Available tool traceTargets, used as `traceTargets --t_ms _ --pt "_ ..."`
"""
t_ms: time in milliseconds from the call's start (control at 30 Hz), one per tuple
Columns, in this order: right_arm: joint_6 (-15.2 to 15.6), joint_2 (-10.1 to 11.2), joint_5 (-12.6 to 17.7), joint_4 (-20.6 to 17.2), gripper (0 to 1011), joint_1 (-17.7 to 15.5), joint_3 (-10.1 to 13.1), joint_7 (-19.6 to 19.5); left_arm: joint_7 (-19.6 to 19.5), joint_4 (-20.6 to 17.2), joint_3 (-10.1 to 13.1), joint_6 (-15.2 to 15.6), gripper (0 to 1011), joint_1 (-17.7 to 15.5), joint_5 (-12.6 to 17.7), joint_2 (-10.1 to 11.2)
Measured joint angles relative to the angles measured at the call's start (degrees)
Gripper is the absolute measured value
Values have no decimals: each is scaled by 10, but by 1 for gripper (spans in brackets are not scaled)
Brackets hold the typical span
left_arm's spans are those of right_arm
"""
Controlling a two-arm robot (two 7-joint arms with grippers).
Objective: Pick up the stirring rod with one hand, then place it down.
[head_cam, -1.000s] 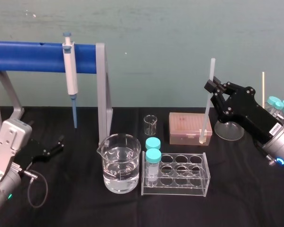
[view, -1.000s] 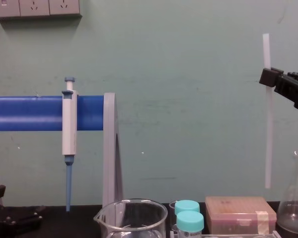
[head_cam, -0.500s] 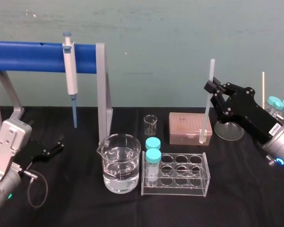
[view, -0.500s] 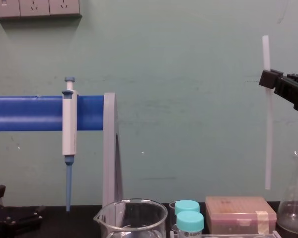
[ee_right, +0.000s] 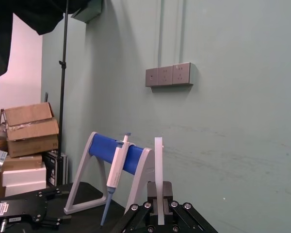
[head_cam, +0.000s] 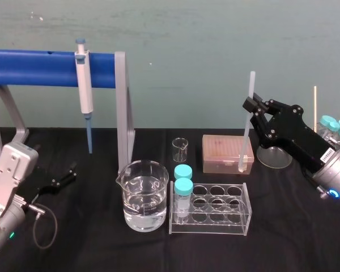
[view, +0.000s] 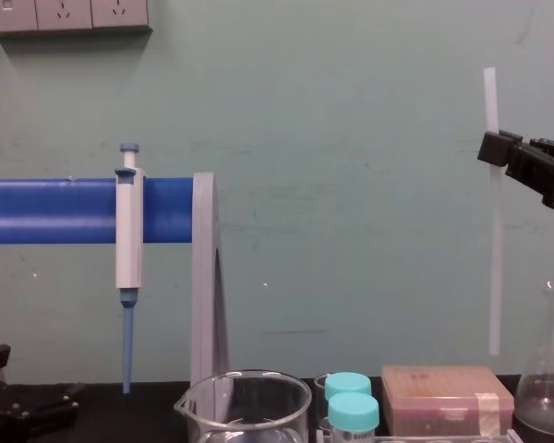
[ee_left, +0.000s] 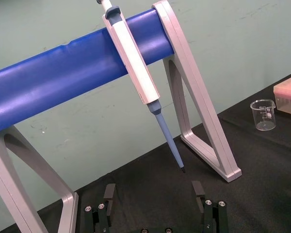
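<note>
Left gripper [head_cam: 65, 174]: parked low on the black table [head_cam: 90, 249] at far left; fingers [ee_left: 109, 190] spread wide, nothing between them.
Pipette [head_cam: 84, 90]: one, white and blue, hanging tip down from the blue rail of the stand [head_cam: 39, 68].
Large beaker [head_cam: 144, 201]: one, clear liquid to roughly half height.
Small beaker [head_cam: 180, 149]: one, behind the large one; looks empty.
Tube rack [head_cam: 226, 218]: one, clear; two teal-capped tubes [head_cam: 183, 187] at its left end, contents cannot be told; other wells open.
Tip box [head_cam: 226, 152]: one, pinkish, lid shut, behind the rack.
Stirring rod [view: 494, 240]: one, upright in the air; lower end hangs above the right part of the tip box, with a gap in the chest view.
Right gripper [head_cam: 253, 105]: raised at right, jaws clamped on the rod near its upper end.
Conical flask [view: 547, 388]: one, on the table behind the right gripper; contents cannot be told.
</note>
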Motion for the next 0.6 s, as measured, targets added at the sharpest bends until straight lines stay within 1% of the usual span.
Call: traceTargets --t_ms 600 --pt "1 2 -1 -6 61 -5 -1 0 0 0 0 0 1000 0 0 0"
